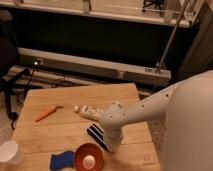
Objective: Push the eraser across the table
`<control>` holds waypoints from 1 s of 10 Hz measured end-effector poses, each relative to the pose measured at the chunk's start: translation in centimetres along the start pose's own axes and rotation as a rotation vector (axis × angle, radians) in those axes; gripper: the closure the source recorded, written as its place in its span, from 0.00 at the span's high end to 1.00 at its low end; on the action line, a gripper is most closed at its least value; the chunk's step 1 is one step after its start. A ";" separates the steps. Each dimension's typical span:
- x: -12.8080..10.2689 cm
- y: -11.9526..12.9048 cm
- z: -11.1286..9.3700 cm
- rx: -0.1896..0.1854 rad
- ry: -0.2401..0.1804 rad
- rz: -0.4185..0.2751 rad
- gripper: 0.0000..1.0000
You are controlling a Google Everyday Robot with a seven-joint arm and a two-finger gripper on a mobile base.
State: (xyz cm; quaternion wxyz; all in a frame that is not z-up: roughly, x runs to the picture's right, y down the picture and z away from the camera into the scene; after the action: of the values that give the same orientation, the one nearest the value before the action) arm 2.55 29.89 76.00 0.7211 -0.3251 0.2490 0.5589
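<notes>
The eraser (96,134), a flat black block with a thin white stripe, lies on the light wooden table (60,132) near its front middle, at a slant. My gripper (113,145) points down at the table just right of the eraser, at its near end, touching or nearly touching it. The white arm reaches in from the right and covers the table's right part.
A red bowl (88,157) with a white ball in it stands just front-left of the eraser, with a blue sponge-like piece (60,161) beside it. A white bottle (93,112) lies behind the eraser. A carrot (45,113) lies at the left, a white cup (9,151) at the front-left corner.
</notes>
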 end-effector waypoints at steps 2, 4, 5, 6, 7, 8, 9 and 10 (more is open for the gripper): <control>-1.5 2.2 0.4 -0.071 -0.033 0.011 0.00; -2.6 4.1 1.1 -0.121 -0.052 0.003 0.00; -3.1 4.6 1.2 -0.137 -0.062 0.004 0.00; -3.6 4.9 1.3 -0.145 -0.073 0.001 0.00; -4.4 4.4 1.1 -0.131 -0.093 0.000 0.00; -5.6 3.0 0.4 -0.096 -0.124 0.012 0.00; -6.9 0.9 -0.7 -0.049 -0.154 0.037 0.00; -8.4 -0.4 -1.9 0.000 -0.181 0.052 0.00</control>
State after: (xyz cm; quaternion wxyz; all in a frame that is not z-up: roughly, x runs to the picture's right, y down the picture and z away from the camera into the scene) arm 0.84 23.05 80.88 0.7257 -0.2667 0.1914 0.6046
